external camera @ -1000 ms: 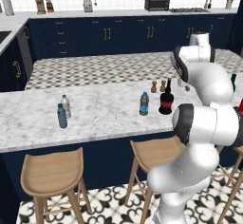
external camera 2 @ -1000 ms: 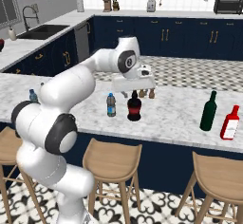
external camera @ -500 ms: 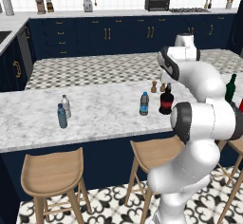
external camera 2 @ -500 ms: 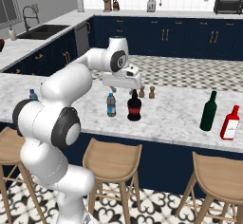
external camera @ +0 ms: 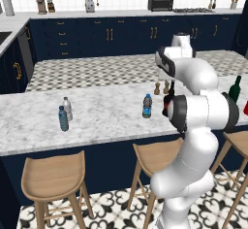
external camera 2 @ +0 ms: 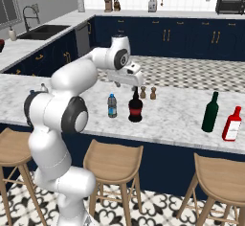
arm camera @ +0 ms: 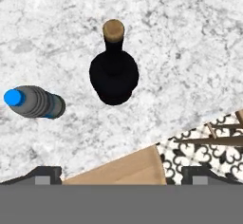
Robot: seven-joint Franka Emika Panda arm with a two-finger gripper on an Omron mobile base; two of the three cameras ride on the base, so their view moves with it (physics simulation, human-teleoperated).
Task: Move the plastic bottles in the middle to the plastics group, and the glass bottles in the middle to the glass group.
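My gripper (arm camera: 121, 175) hangs open over the counter, nothing between its fingertips (arm camera: 45, 174). Seen from above in the hand view, the blackish glass bottle (arm camera: 114, 73) stands a little ahead of it, and the small plastic bottle (arm camera: 33, 102) with blue cap stands to the left. In the right base view my gripper (external camera 2: 133, 82) sits just above the blackish bottle (external camera 2: 135, 106) with its red label, beside the blue-labelled plastic bottle (external camera 2: 112, 106). The tall green bottle (external camera 2: 210, 112) stands far right, next to a red bottle (external camera 2: 232, 123). The plastics group (external camera: 64, 114), two small bottles, stands far left.
Two small brown grinders (external camera 2: 148, 93) stand just behind the blackish bottle. Wooden stools (external camera 2: 114, 160) line the marble counter's near edge (external camera 2: 158, 139), and one seat (arm camera: 118, 170) shows under my hand. A second counter with toaster oven (external camera 2: 228, 5) runs along the back wall.
My hand has swung a little to the left along the counter and now hangs over the blackish bottle. The jaws stayed open. No bottle has moved.
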